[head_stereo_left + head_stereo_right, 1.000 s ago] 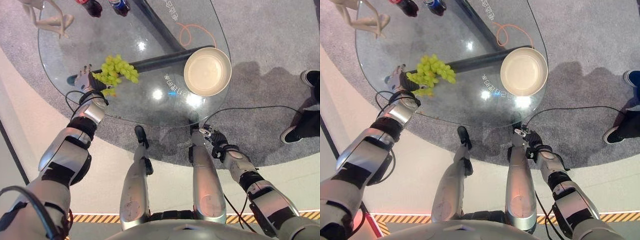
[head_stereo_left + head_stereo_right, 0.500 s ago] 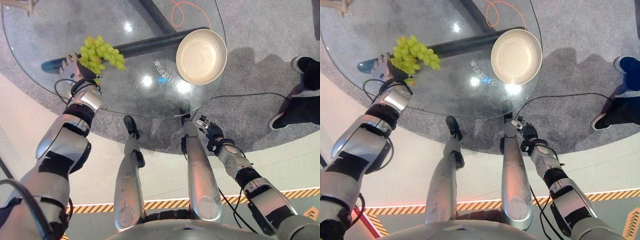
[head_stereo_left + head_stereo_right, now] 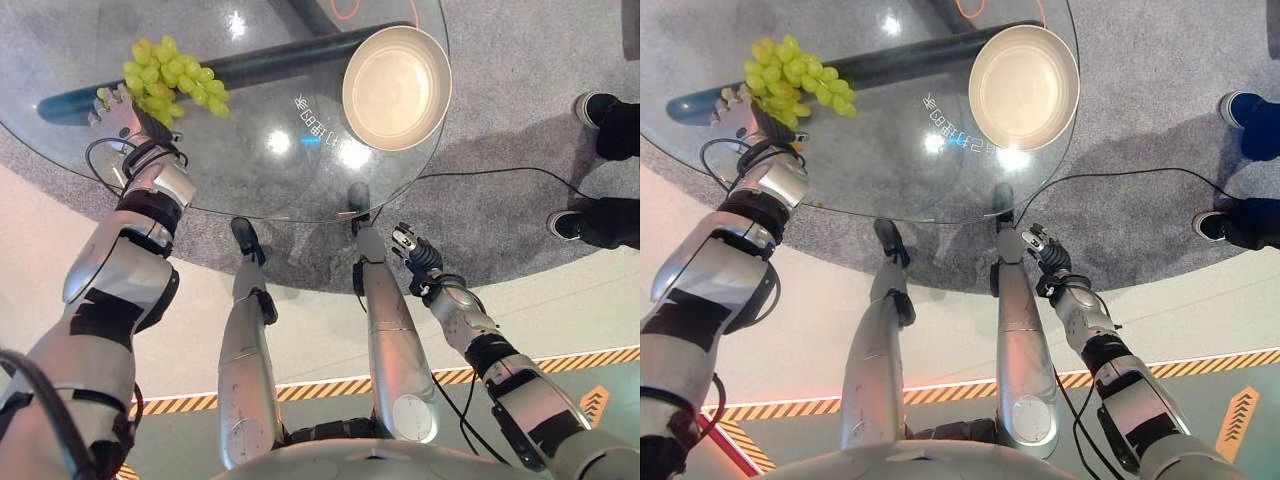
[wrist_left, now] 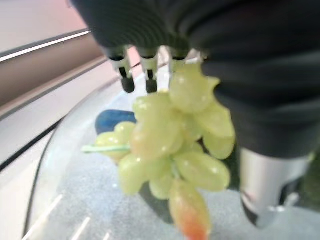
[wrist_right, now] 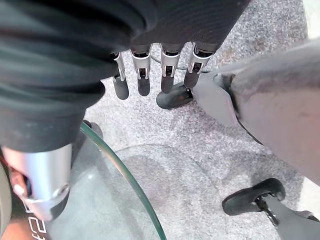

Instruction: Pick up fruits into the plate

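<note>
Grey carpet (image 3: 520, 60) is seen under a round glass counter (image 3: 250, 170). Green grapes (image 3: 170, 78) lie by the open left hand (image 3: 118, 112) at ten o'clock, the bunch's long axis running toward three o'clock. An empty cream plate (image 3: 396, 74) sits at one o'clock. The right hand (image 3: 418, 256) hangs relaxed, fingers uncurled, below the counter's rim.

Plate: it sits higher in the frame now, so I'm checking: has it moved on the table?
No. The plate keeps its place at the right rim of the glass table; the camera shifted.

Bare glass table (image 3: 270, 170) between grapes (image 3: 170, 78) and plate (image 3: 396, 73) — unobstructed.
</note>
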Tool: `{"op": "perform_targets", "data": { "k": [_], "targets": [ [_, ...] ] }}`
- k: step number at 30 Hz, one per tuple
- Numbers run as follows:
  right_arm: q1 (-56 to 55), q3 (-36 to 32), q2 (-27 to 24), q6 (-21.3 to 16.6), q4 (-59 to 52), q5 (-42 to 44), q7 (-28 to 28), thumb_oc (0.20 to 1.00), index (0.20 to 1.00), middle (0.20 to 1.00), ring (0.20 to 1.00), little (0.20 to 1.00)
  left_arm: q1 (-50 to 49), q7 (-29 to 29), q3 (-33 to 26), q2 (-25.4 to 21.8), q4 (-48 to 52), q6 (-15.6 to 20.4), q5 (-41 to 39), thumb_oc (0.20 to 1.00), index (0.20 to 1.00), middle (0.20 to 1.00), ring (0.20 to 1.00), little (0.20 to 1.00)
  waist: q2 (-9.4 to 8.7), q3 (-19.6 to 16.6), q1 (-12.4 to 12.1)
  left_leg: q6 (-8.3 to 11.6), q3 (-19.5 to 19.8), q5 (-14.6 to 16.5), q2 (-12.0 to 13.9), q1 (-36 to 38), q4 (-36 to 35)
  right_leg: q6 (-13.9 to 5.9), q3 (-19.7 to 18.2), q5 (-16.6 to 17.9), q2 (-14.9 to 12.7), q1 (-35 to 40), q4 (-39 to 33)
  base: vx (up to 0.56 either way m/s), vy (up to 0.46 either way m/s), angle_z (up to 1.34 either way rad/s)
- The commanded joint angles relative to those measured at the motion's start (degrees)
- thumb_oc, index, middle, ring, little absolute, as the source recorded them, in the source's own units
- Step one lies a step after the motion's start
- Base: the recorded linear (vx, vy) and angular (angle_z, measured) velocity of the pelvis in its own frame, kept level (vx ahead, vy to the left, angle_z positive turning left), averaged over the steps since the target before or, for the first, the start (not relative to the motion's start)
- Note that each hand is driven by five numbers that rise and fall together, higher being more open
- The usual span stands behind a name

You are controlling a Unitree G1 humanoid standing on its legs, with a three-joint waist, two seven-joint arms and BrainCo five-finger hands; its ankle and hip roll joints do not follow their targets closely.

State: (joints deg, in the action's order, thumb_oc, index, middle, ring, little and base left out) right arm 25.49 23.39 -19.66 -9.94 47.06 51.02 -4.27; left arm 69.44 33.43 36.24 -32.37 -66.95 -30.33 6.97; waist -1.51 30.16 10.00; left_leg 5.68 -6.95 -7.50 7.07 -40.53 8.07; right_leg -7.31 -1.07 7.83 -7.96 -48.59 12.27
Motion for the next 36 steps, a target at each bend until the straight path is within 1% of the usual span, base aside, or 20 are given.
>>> {"op": "perform_targets", "data": {
  "k": [1, 2, 3, 4, 5, 12, 28, 36],
  "targets": [
    [-2.5, 1.1, 1.7, -1.8, -3.2, 2.8, -0.7, 1.0, 1.0, 1.0, 1.0, 1.0, 1.6, 0.5, -0.5, -4.6, -3.8, -1.3, 3.0, 1.0, 1.0, 1.0, 1.0, 1.0, -2.79, -0.4, 0.1, -2.23, 3.1, 6.0, -4.9, -3.4, 7.1, 3.23, 0.7, -3.1, 6.5, -0.7, 4.3, 0.0, 0.0, 0.0],
    [-2.5, 1.1, 1.7, -1.9, -3.1, 2.9, -0.8, 1.0, 1.0, 1.0, 1.0, 1.0, 1.7, 0.6, -0.4, -4.5, -3.9, -1.3, 3.0, 1.0, 1.0, 1.0, 1.0, 1.0, -2.81, -0.4, 0.2, -2.22, 3.1, 6.0, -4.9, -3.5, 7.1, 3.23, 0.6, -3.1, 6.6, -0.8, 4.3, 0.0, 0.0, 0.0],
    [-2.4, 1.1, 1.8, -2.0, -3.4, 2.9, -0.6, 1.0, 1.0, 1.0, 1.0, 1.0, 1.8, 1.0, -0.4, -4.4, -3.9, -1.3, 3.0, 0.944, 0.944, 0.944, 0.944, 0.944, -2.88, -0.4, 0.2, -2.24, 3.1, 6.1, -5.0, -3.8, 7.2, 3.22, 0.6, -3.0, 6.6, -1.1, 4.3, 0.0, 0.0, 0.0],
    [-2.4, 1.1, 1.9, -1.9, -3.4, 2.9, -0.6, 1.0, 1.0, 1.0, 1.0, 1.0, 1.9, 1.0, -0.4, -4.4, -3.9, -1.3, 3.2, 0.796, 0.796, 0.796, 0.796, 0.796, -2.89, -0.4, 0.2, -2.25, 3.2, 6.1, -5.0, -3.9, 7.3, 3.21, 0.6, -2.9, 6.6, -1.2, 4.3, 0.0, 0.0, 0.0],
    [-2.2, 1.2, 1.8, -2.1, -3.3, 3.2, -0.9, 1.0, 1.0, 1.0, 1.0, 1.0, 2.1, 1.5, -0.3, -4.3, -4.0, -1.0, 3.0, 0.2, 0.2, 0.2, 0.2, 0.2, -2.96, -0.4, 0.3, -2.21, 3.1, 6.0, -5.0, -4.1, 7.2, 3.24, 0.6, -2.8, 6.7, -1.4, 4.2, 0.0, 0.0, 0.0],
    [-2.3, 1.1, 1.7, -2.0, -3.8, 3.7, -1.3, 1.0, 1.0, 1.0, 1.0, 1.0, 2.9, 0.5, 0.2, -4.7, -4.0, -1.2, 2.9, 0.2, 0.2, 0.2, 0.2, 0.2, -2.98, -0.4, 0.4, -2.13, 3.1, 6.1, -5.2, -4.3, 7.0, 3.21, 0.7, -2.7, 6.7, -1.6, 3.8, 0.0, 0.0, 0.0],
    [-2.7, 0.8, 2.0, -3.0, -4.3, 3.8, -1.3, 1.0, 1.0, 1.0, 1.0, 1.0, 2.3, 0.6, -0.1, -4.5, -2.7, -1.2, 3.2, 0.2, 0.2, 0.2, 0.2, 0.2, -2.77, -0.4, 0.1, -2.21, 3.2, 6.0, -5.5, -3.8, 6.6, 3.18, 1.1, -2.6, 6.6, -1.1, 3.6, 0.0, 0.0, 0.0],
    [-2.9, 0.8, 1.8, -3.6, -4.5, 3.4, -1.6, 1.0, 1.0, 1.0, 1.0, 1.0, 2.0, 1.1, -0.1, -4.6, -0.9, 1.3, 2.6, 0.2, 0.2, 0.2, 0.2, 0.2, -2.18, -0.4, -0.5, -2.4, 3.0, 5.6, -5.5, -1.2, 5.4, 3.24, 1.3, -3.1, 6.6, 1.0, 3.8, 0.0, 0.0, 0.0]
  ]
}}
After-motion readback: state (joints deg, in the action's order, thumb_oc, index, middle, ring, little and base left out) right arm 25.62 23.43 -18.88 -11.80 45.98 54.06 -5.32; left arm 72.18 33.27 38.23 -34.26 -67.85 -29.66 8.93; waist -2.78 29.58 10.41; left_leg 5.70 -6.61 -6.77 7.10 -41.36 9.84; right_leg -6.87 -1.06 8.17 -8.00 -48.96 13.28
